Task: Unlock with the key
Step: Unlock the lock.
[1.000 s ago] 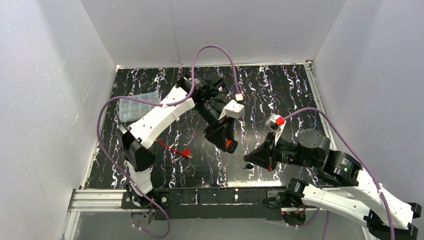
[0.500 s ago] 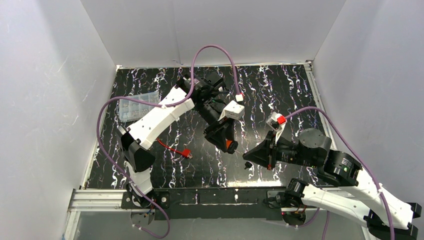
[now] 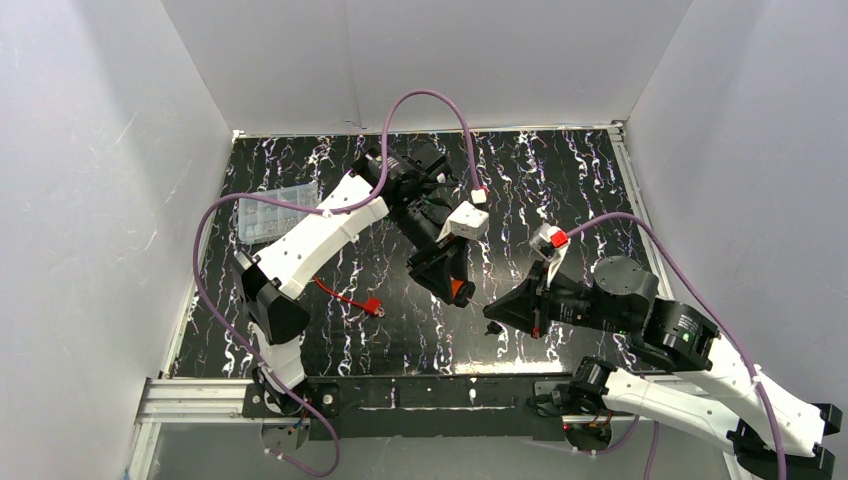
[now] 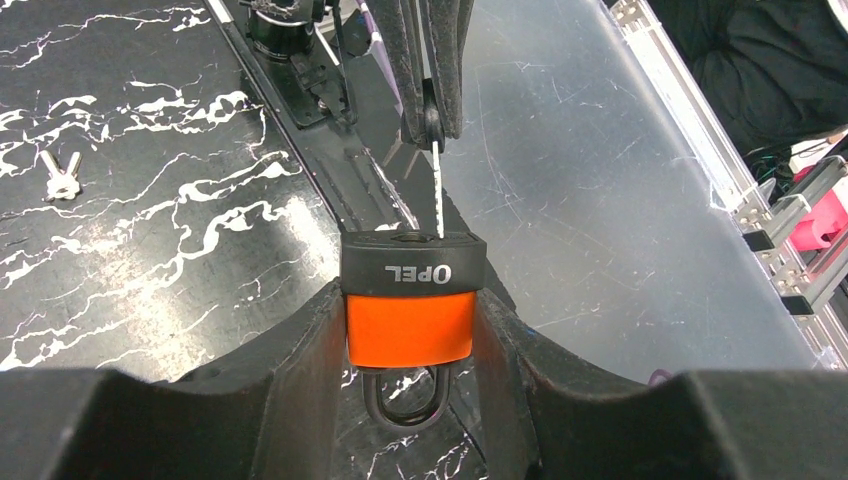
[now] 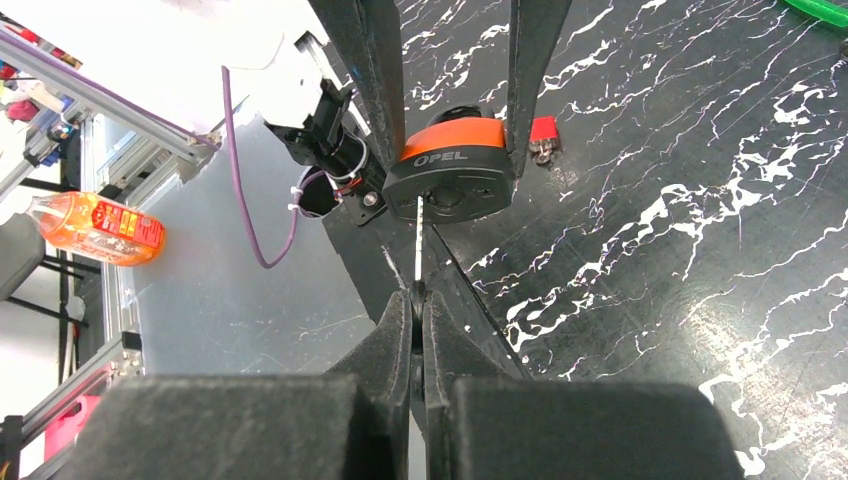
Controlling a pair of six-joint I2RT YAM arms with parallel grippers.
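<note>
Closest to me, the right claw (image 5: 415, 295) is pinched fully shut on the head of the key (image 5: 417, 240), with the blade pointing straight out. I'd call the key light, thin and stiff. Held only by its flat head, it could swivel between the pads if the turn meets resistance.

The blade tip sits just beside the keyhole in the black end of the padlock (image 4: 410, 300). It isn't in yet.

The left claw (image 3: 445, 272) is partly open and clamps the padlock across its orange sides, above the tabletop (image 3: 560, 180). That leaves the keyhole end and the shackle free, which looks the right place to hold it. The lock looks dense and hard, and its smooth casing might slip under twisting.

A spare pair of keys (image 4: 62, 178) lies on the tabletop. A clear plastic box (image 3: 275, 210) sits at the far left.
</note>
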